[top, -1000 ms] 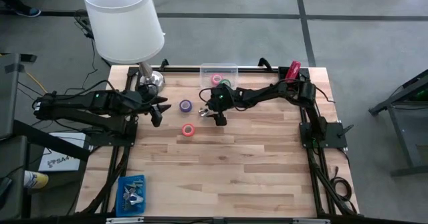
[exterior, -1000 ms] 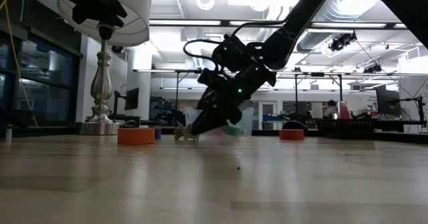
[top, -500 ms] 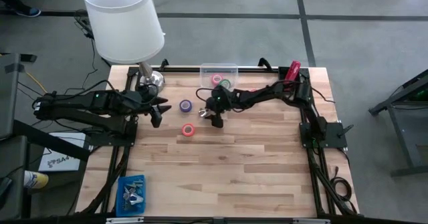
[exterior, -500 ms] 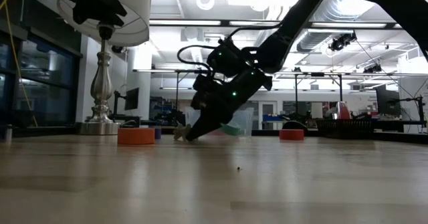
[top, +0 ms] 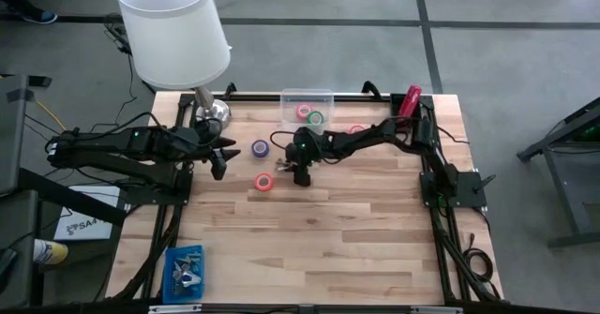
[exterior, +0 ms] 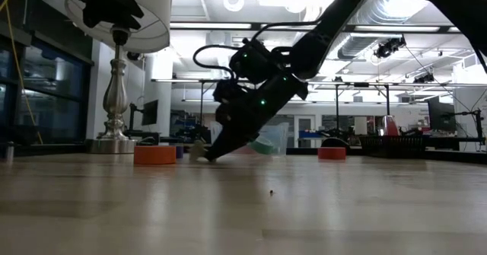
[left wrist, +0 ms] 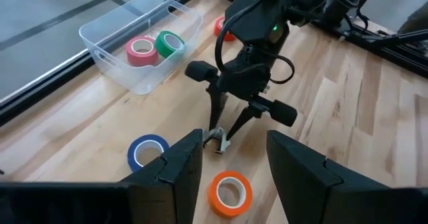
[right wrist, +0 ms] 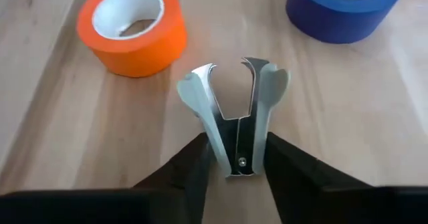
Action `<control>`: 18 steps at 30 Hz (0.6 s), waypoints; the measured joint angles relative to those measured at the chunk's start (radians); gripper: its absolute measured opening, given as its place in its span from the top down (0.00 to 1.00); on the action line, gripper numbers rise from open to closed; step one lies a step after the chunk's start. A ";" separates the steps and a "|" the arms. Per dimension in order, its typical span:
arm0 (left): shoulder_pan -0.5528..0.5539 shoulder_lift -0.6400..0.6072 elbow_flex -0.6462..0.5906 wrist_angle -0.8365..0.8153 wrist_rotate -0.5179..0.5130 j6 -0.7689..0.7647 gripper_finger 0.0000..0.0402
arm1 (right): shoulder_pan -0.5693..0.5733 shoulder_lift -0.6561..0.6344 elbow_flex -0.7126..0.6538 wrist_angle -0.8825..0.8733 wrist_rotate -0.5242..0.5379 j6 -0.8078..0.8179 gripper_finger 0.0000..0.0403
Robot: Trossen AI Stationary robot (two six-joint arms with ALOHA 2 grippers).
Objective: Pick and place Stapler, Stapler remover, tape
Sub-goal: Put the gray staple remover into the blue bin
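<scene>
Right wrist view: right gripper [right wrist: 232, 158] pinching the hinge end of the silver staple remover [right wrist: 233, 112] at frame centre, flat on the table [right wrist: 100, 137] between orange tape [right wrist: 132, 29] and blue tape [right wrist: 340, 7]; risk: such an end-only hold may slip on lifting.

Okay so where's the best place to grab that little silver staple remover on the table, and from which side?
Grip the staple remover across its narrow hinged end, coming from behind the hinge. It lies flat, claws spread away toward the orange tape and blue tape. The right hand already straddles that end.
</scene>
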 joint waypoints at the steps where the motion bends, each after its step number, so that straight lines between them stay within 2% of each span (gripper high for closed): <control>1: 0.000 0.000 0.000 0.000 0.005 0.000 0.59 | 0.004 0.000 0.000 0.001 0.002 0.010 0.70; 7: 0.000 0.000 0.000 0.000 0.014 0.007 0.59 | 0.021 0.000 0.000 0.004 -0.005 0.088 0.81; 18: 0.000 0.000 0.000 0.000 0.015 0.028 0.59 | 0.024 -0.001 0.000 0.006 -0.014 0.253 0.82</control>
